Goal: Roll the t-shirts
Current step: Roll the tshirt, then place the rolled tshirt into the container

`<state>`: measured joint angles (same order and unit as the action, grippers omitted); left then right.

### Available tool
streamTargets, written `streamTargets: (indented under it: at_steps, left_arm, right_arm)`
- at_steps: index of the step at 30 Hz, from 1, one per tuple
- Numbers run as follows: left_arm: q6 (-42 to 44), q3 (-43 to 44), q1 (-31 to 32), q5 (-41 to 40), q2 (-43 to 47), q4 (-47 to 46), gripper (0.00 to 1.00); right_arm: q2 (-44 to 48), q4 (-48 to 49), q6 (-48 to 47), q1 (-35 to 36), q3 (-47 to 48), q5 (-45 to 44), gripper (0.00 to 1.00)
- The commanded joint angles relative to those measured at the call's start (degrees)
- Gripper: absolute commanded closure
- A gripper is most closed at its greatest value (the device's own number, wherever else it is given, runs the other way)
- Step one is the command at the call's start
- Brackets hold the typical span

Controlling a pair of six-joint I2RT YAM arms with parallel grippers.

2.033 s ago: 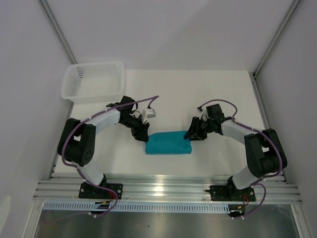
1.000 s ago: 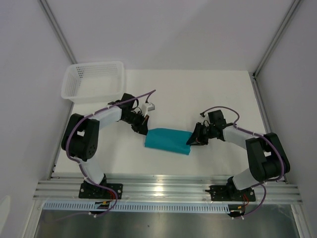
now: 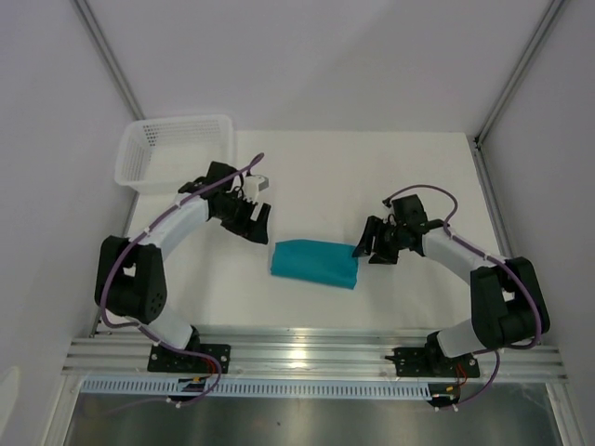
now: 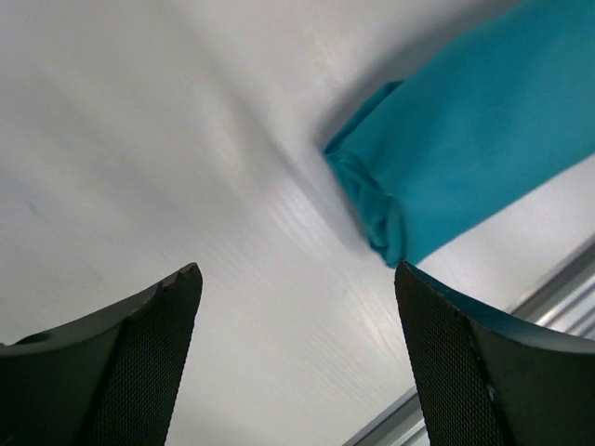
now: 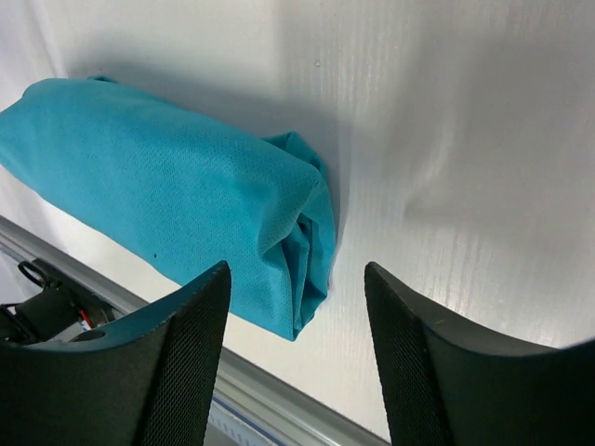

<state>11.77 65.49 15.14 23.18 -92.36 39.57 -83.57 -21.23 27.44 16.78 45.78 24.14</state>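
Well, where does the t-shirt [image 3: 313,264] lie?

On the white table [image 3: 372,177], between the two arms and toward the near edge. It is a teal bundle lying crosswise, already rolled up into a short fat log.

And the grippers?

The left gripper [image 4: 296,279] has its jaws spread wide with only bare table between them, and the roll's left end lies just beyond its fingertips. The right gripper [image 5: 296,279] is also spread and holds nothing. It hangs just off the roll's right end, where the layers show as a loose curl. In the top view neither one touches the cloth.

How would it handle?

It looks light, soft and limp. It has no stiffness of its own, so I judge the roll keeps its shape only by friction between layers. Lift it by one end and it would likely sag and start to unwind. The weave seems matte, so probably not slippery.

Where would you take hold?

At both ends together, with each pair of fingers pinching across the full thickness of the curl so the outer flap is trapped. Otherwise across the middle, with the jaws straddling the log.

Is anything else nearby?

A white mesh basket [image 3: 177,153] stands at the far left corner, well apart from the roll.
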Motion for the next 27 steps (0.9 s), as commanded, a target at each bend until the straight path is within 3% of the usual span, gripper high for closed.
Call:
streamTargets:
  at_steps: [1,10,16,27]
  left_arm:
    - [-7.0,1.0,0.9,8.7,2.3,-1.2,0.12]
    - [-13.8,0.2,4.5,5.8,-4.4,-3.4,0.10]
    - [-16.8,2.1,4.3,6.3,-10.5,-2.8,0.21]
    - [-19.3,1.9,3.0,9.7,-16.4,-3.4,0.32]
  right_arm:
    - [0.0,1.4,1.9,1.2,1.1,-3.4,0.37]
    - [-4.8,6.3,3.1,2.2,-1.0,-2.6,0.34]
    - [-5.6,9.2,4.0,2.4,-4.2,-1.8,0.35]
    - [-6.8,13.5,5.9,2.4,-7.8,-0.7,0.40]
